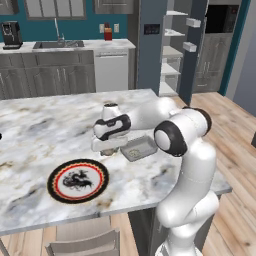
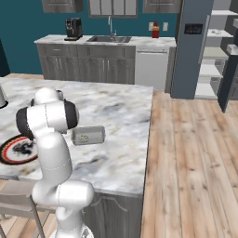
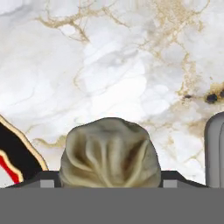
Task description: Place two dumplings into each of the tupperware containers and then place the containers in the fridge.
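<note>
A tan crimped dumpling (image 3: 109, 148) sits between my gripper's (image 3: 111, 178) two dark tips, which press on its sides just over the marble counter. From the left base camera my gripper (image 1: 107, 149) points down between the round plate (image 1: 77, 181) and a pale grey tupperware container (image 1: 139, 148). That container (image 2: 88, 135) lies on the counter to the gripper's right, with small pale lumps inside it; its rim (image 3: 214, 148) shows at the right of the hand view. The slate fridge (image 1: 150, 45) stands beyond the counter, door open, white shelves showing.
The dark-rimmed plate (image 2: 18, 149) with a red ring lies near the counter's (image 1: 45, 125) front edge; its rim (image 3: 13, 151) is at the left of the hand view. A chair (image 1: 85, 242) stands below the counter. The sink (image 2: 109, 39) and coffee machine (image 2: 73, 29) line the far wall.
</note>
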Robot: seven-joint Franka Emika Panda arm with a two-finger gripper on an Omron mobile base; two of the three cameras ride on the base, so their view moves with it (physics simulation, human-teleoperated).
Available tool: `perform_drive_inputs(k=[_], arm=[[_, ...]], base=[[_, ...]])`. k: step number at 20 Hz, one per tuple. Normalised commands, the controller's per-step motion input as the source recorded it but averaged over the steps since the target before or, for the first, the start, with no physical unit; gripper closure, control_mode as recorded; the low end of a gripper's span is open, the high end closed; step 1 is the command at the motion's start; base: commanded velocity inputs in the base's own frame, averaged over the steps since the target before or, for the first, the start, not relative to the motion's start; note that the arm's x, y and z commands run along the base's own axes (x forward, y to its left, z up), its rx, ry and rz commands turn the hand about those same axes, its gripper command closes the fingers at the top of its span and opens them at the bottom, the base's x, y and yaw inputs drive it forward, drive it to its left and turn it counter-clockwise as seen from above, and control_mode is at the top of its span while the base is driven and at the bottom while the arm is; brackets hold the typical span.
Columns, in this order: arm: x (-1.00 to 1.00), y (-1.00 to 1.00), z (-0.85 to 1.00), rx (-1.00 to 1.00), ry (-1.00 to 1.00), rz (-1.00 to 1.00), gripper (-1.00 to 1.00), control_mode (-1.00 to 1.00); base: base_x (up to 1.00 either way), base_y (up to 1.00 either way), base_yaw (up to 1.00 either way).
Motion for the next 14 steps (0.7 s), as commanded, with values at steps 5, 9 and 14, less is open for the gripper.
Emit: perform_drive_inputs(k=[5,9,14], arm=[[0.60,-1.00,0.00,0.00,0.08,0.00,1.00,-1.00],[0.63,-0.95,0.00,0.00,0.07,0.00,1.00,-1.00],[0.00,-0.23,0.54,0.00,0.03,0.00,1.00,-1.00]], base=[[0.00,0.00,0.00],[0.00,0.00,0.00],[0.00,0.00,0.00]])
